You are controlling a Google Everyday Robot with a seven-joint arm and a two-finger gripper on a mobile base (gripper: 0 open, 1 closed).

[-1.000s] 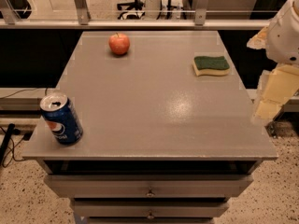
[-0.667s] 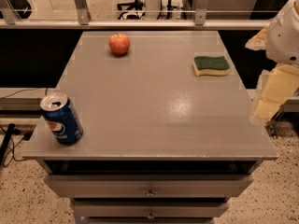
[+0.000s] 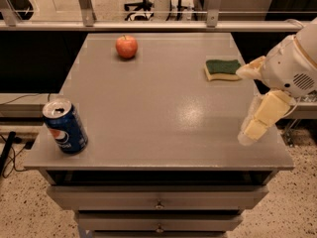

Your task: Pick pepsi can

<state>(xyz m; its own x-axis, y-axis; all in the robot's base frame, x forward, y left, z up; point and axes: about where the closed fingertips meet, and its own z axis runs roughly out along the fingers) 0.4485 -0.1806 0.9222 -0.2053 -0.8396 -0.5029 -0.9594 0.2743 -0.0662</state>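
The pepsi can (image 3: 65, 127) is blue with a round red-white-blue logo and a silver top. It stands upright at the front left corner of the grey table (image 3: 158, 103). My gripper (image 3: 243, 106) is at the table's right edge, far to the right of the can. Its two cream fingers (image 3: 262, 118) are spread apart with nothing between them. The white arm reaches in from the right.
A red apple (image 3: 127, 46) sits at the back left of the table. A green and yellow sponge (image 3: 222, 69) lies at the back right, just left of my gripper. Drawers (image 3: 158, 202) are below the tabletop. A rail (image 3: 158, 26) runs behind the table.
My gripper has moved left and a little down, coming over the table's right edge. The can, apple and sponge have not moved.
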